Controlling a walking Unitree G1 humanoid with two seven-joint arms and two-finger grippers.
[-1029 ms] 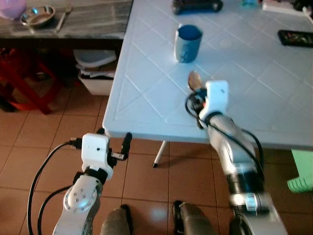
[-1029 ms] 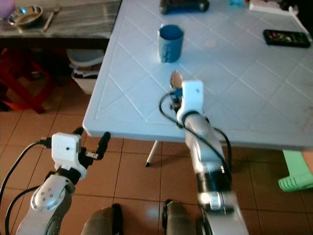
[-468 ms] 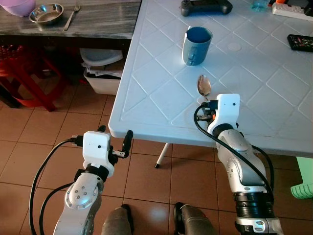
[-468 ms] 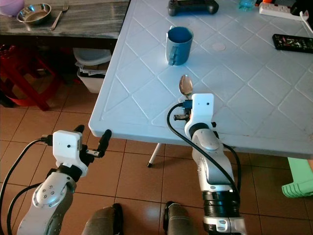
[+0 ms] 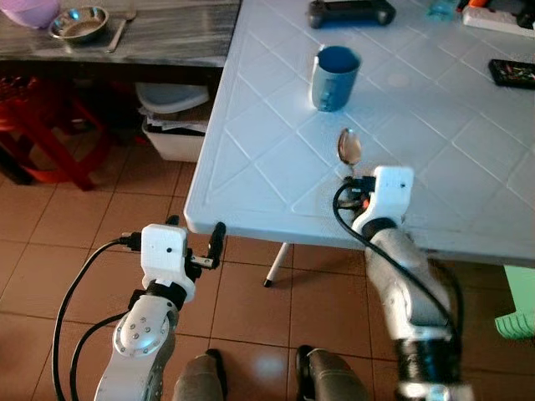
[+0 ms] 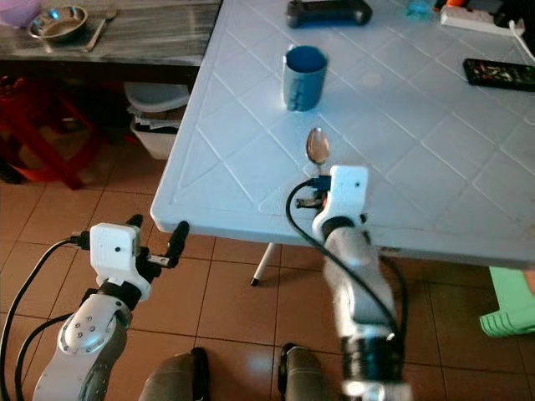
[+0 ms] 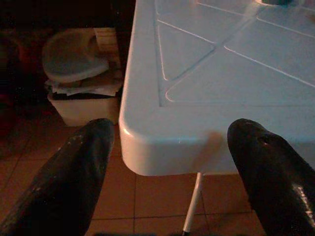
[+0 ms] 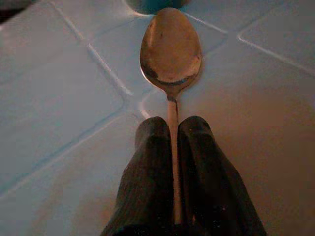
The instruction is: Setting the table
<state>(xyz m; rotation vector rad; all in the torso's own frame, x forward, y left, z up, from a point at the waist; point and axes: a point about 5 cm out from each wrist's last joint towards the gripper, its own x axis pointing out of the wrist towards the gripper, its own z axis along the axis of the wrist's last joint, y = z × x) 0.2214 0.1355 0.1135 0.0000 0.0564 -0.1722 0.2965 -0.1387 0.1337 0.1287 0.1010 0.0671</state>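
The white table (image 5: 276, 159) filled the upper right of the head views, and against half a second before it sat almost where it had, so the camera had barely shifted. The blue cup (image 5: 335, 77) stood at upper centre. Just below it the right gripper (image 8: 172, 147) held the spoon (image 5: 349, 149), jaws clamped on the handle, bowl pointing at the cup and low over the table; whether it touched was unclear. Hardly any travel suggested the spoon was just being picked up. The left gripper (image 7: 170, 162) hung at lower left, jaws apart, by the table corner.
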